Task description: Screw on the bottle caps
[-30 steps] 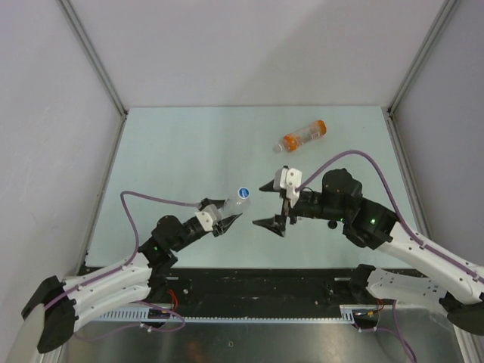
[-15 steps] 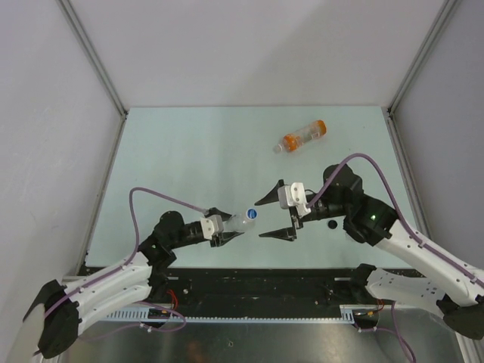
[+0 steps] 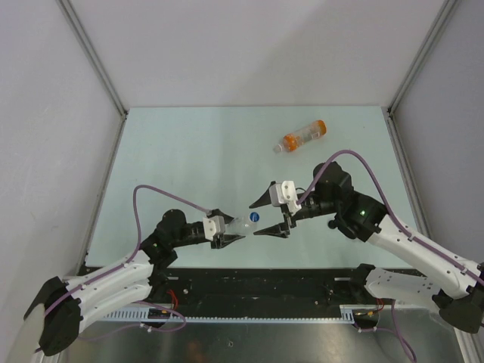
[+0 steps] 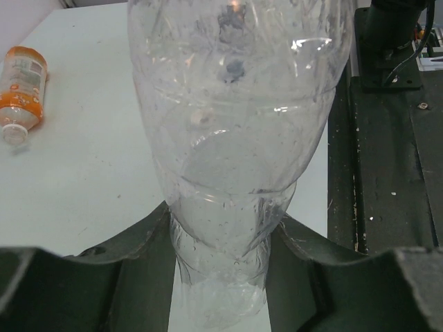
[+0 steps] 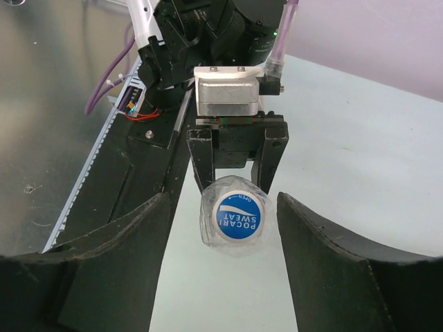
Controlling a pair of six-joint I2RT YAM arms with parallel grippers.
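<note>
My left gripper [image 3: 229, 230] is shut on the base of a plain clear bottle [image 3: 242, 224] and holds it level above the table, neck toward the right arm. A white cap with a blue printed top [image 3: 255, 217] sits on its mouth. My right gripper [image 3: 262, 218] is open, its jaws either side of the cap without touching it. In the right wrist view the cap [image 5: 239, 216] faces the camera between my wide fingers [image 5: 128, 256], with the left gripper [image 5: 235, 155] behind. In the left wrist view the bottle [image 4: 235, 138] fills the frame. An orange-tinted bottle [image 3: 301, 137] lies near the back of the table.
The orange-tinted bottle also shows in the left wrist view [image 4: 21, 79], lying on its side on the pale green table [image 3: 181, 159]. Grey walls enclose the table on three sides. The black base rail [image 3: 257, 283] runs along the near edge.
My left gripper swung the bottle down and rightward, pointing its cap at the right arm. My right gripper moved left and turned, so its open jaws now flank the cap.
</note>
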